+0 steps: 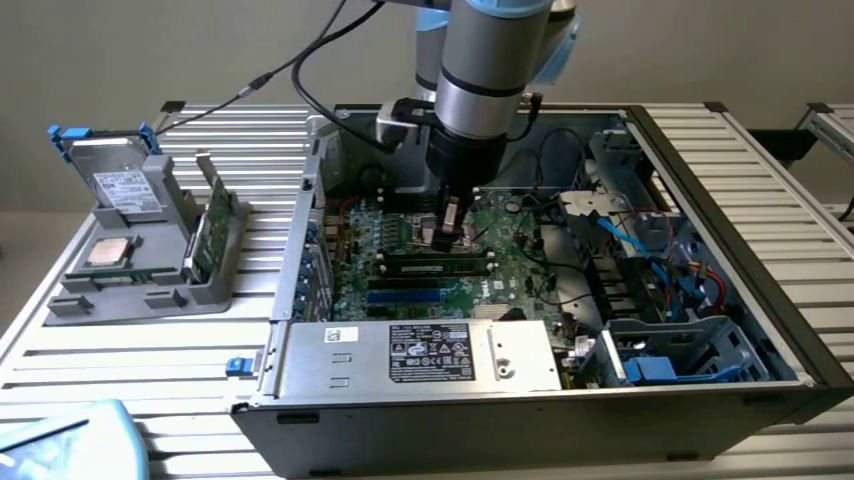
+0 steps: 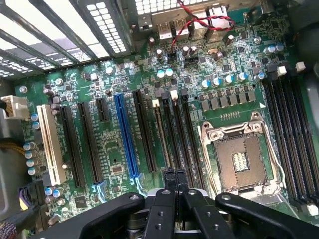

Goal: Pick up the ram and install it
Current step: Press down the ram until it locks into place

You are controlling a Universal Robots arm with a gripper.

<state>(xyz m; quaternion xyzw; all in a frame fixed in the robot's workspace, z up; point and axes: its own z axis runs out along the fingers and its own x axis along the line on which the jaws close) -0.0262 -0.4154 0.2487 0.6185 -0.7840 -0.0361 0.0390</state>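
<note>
A long thin ram stick point(image 1: 434, 267) with dark chips lies along a black slot on the green motherboard point(image 1: 507, 290) inside the open computer case. My gripper point(image 1: 449, 238) hangs straight down just above and behind that stick. Whether it touches the stick I cannot tell. In the wrist view my gripper point(image 2: 175, 175) has its black fingers point(image 2: 169, 179) pressed together with nothing between them, over the row of long black slots point(image 2: 172, 134). One of these slots holds a thin pale edge point(image 2: 160, 137), seen end-on.
A grey holder point(image 1: 134, 285) on the exterior view's left carries a silver drive point(image 1: 123, 185), a square processor chip point(image 1: 107, 252) and upright green boards point(image 1: 214, 228). The empty processor socket point(image 2: 239, 162) lies beside the slots. The power supply point(image 1: 420, 352), blue cables point(image 1: 641, 240) and case walls point(image 1: 300, 240) ring the board.
</note>
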